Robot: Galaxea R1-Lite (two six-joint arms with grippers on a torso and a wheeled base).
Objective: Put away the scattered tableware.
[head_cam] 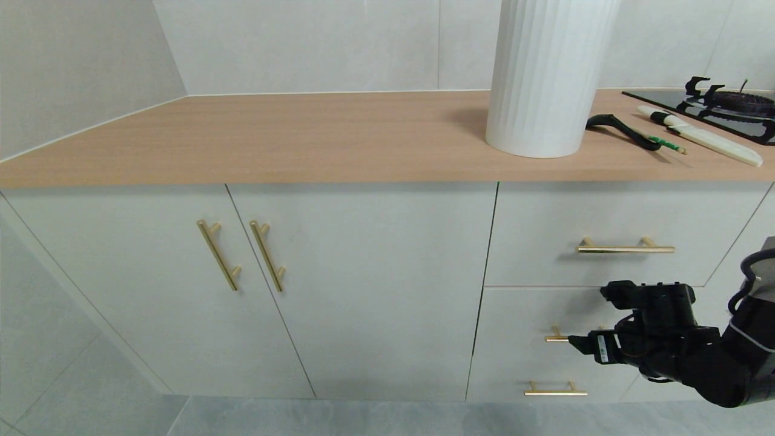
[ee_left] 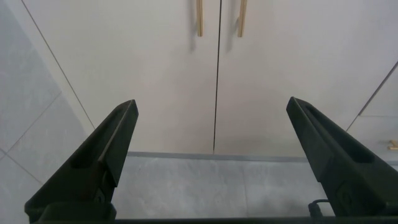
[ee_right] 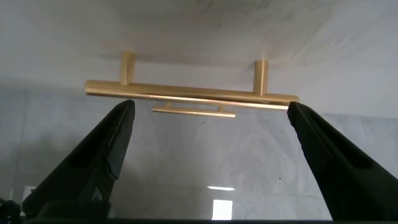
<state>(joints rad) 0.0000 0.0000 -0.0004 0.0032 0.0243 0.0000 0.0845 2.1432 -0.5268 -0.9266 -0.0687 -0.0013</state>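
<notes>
Gold bar handles [head_cam: 219, 254] on the double doors at left centre are facing your left gripper [ee_left: 210, 104], whose jaws are standing wide apart and holding nothing. It is carrying little risk there. Moving right, the white ribbed container [head_cam: 545, 79] is standing at upper centre on the countertop [head_cam: 303, 133]. The scattered tableware is lying just beyond it at upper right: a black-handled utensil [head_cam: 623, 130], a green-tipped stick [head_cam: 669, 144] and a white knife [head_cam: 702, 138]. At lower right, your right gripper [ee_right: 210, 106] is hanging released, just short of a drawer handle [ee_right: 186, 93]. You are risking a missed grip here, I judge, because the bar is running from finger to finger rather than across the gap. Closing now may catch nothing or slip off.
</notes>
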